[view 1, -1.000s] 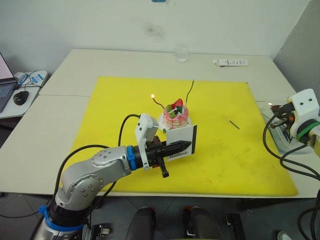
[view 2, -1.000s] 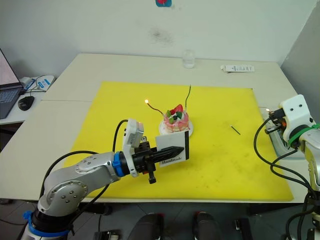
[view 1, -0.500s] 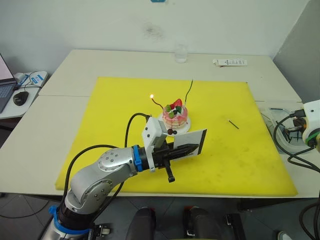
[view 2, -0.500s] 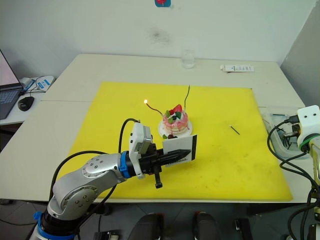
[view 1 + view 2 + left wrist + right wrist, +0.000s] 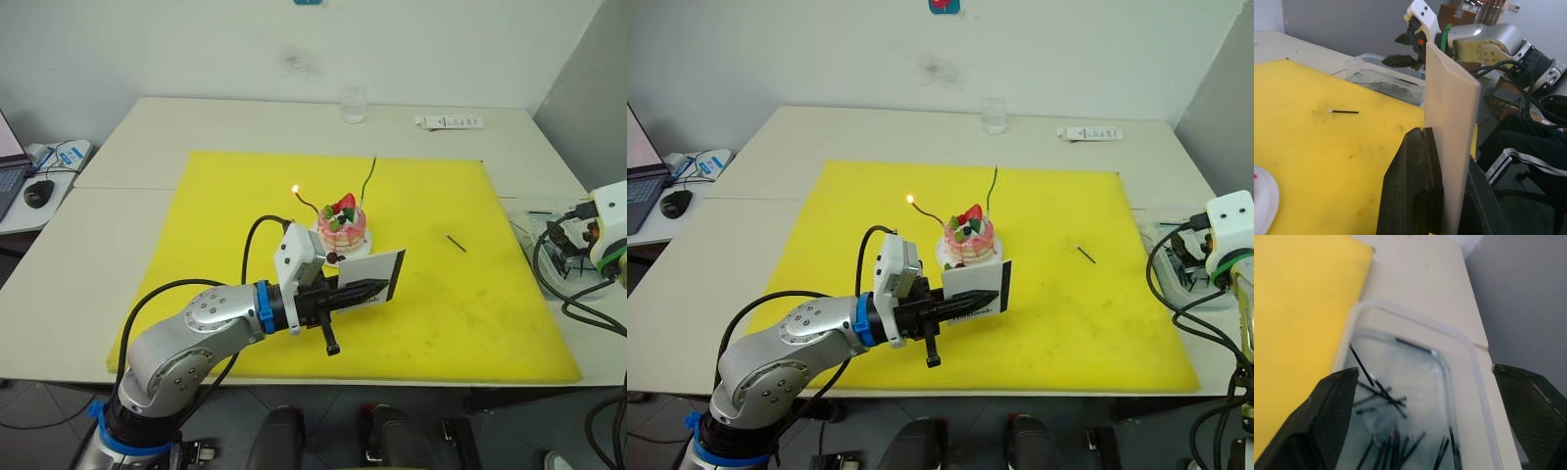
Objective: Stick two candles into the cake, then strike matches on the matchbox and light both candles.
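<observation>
The cake (image 5: 342,222), small, round and layered in pink and white with a red strawberry on top, is sitting on a white plate near the middle of a flat yellow mat (image 5: 196,215) covering the pale tabletop (image 5: 147,127). Two thin wavy candles are standing in it: the red candle (image 5: 307,204) leaning toward the robot's left with a small flame burning at its tip, and the green candle (image 5: 370,176) rising unlit on the far side. One short dark match (image 5: 457,243) is lying on the mat to the right of the cake, well apart from it.

Compared with half a second ago, the left arm is sitting slightly further to the left, and the right pincer is showing a little higher at the frame edge.

The left arm is reaching in low across the mat's near side, and the left pincer (image 5: 364,289) is clamping the flat white matchbox (image 5: 377,274) upright between its black fingers, just in front of the cake. The right pincer (image 5: 1425,416) is hovering with its fingers spread wide and empty over a clear plastic tray (image 5: 1459,362) holding many loose dark matches (image 5: 1386,401), beside the mat's right edge.
</observation>
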Available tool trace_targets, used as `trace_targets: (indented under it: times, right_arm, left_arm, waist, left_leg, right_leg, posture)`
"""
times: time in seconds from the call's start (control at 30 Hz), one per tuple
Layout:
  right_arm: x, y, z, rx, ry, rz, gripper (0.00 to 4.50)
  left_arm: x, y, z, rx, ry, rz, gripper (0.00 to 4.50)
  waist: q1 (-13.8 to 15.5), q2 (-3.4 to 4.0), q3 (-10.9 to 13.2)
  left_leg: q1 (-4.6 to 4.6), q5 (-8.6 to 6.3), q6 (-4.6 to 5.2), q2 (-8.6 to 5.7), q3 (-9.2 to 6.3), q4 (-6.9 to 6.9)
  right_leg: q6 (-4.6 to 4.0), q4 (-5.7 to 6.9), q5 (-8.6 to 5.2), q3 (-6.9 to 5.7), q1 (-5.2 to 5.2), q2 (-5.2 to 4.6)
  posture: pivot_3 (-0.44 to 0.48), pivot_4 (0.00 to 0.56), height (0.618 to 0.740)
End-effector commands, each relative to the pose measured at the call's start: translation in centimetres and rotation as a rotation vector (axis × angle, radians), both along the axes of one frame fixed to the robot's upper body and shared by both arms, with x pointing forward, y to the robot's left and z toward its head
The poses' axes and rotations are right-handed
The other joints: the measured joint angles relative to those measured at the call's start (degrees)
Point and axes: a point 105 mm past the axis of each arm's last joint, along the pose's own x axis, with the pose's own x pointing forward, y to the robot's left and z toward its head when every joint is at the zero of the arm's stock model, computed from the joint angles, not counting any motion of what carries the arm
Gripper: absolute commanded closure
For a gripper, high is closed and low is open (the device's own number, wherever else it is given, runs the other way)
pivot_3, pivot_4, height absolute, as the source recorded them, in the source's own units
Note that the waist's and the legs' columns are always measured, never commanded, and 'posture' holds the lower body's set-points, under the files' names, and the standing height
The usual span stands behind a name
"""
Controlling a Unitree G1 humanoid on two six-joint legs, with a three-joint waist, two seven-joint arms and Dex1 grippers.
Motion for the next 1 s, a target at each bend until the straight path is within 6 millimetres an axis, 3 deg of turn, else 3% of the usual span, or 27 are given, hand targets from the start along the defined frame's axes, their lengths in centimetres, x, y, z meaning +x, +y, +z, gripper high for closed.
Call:
trace_targets:
  times: [0.03,0.17,0.27,0.47,0.83,0.93,1.0]
  right_arm:
    - [-0.3,5.2,1.2,0.082,-0.062,0.271,0.05]
    - [-0.2,8.3,-1.2,0.140,0.001,0.403,0.05]
    - [0.4,9.2,-3.1,0.157,0.041,0.427,0.05]
    - [1.9,9.5,-6.7,0.192,0.091,0.383,0.05]
    - [3.4,8.6,-8.4,0.275,0.142,0.287,0.05]
    - [3.4,8.3,-8.6,0.268,0.158,0.283,0.65]
    - [3.3,8.3,-8.9,0.263,0.169,0.283,1.33]
  left_arm:
    - [-0.2,0.9,0.6,-0.041,0.062,-0.019,4.50]
    - [-0.5,2.4,0.2,-0.064,0.220,-0.050,4.50]
    - [-0.8,3.2,-0.4,-0.044,0.286,-0.057,4.50]
    - [-1.1,3.7,-0.8,-0.027,0.309,-0.045,4.50]
    - [-1.6,3.8,-0.7,-0.031,0.322,-0.036,4.50]
    - [-1.6,3.9,-0.8,-0.029,0.324,-0.033,4.50]
    - [-1.7,3.8,-0.8,-0.029,0.325,-0.032,4.50]
  waist:
    - [-0.11,0.00,0.00]
    - [-0.06,0.00,0.00]
    - [-0.06,0.00,0.00]
    - [-0.01,0.00,0.00]
    - [-0.05,0.00,0.00]
    - [-0.05,0.00,0.00]
    - [-0.03,0.00,0.00]
  left_leg:
    - [0.03,0.00,0.00,0.03,-0.01,-0.01]
    - [0.06,0.00,0.00,0.10,-0.12,-0.02]
    - [0.08,0.00,0.00,0.08,-0.08,0.00]
    - [0.08,0.00,0.00,0.07,-0.04,0.01]
    - [0.19,0.00,0.00,0.05,0.09,-0.01]
    - [0.25,0.00,0.00,0.05,0.14,-0.01]
    - [0.27,0.00,0.00,0.05,0.14,-0.01]
  right_leg:
    - [0.00,0.01,0.00,0.00,0.01,0.03]
    - [-0.02,0.10,-0.01,-0.10,0.02,0.10]
    - [-0.02,0.10,-0.01,-0.04,0.03,0.08]
    - [-0.03,0.11,-0.01,0.07,0.06,0.00]
    - [-0.02,0.15,0.00,0.53,0.05,0.06]
    - [-0.01,0.18,0.00,0.64,0.06,0.07]
    - [0.00,0.19,0.01,0.74,0.09,0.08]
  posture:
    - [0.000,0.150,0.740]
    - [0.000,0.150,0.740]
    - [0.000,0.150,0.740]
    - [0.000,0.150,0.740]
    - [0.000,0.150,0.740]
    - [0.000,0.150,0.740]
    - [0.000,0.150,0.740]
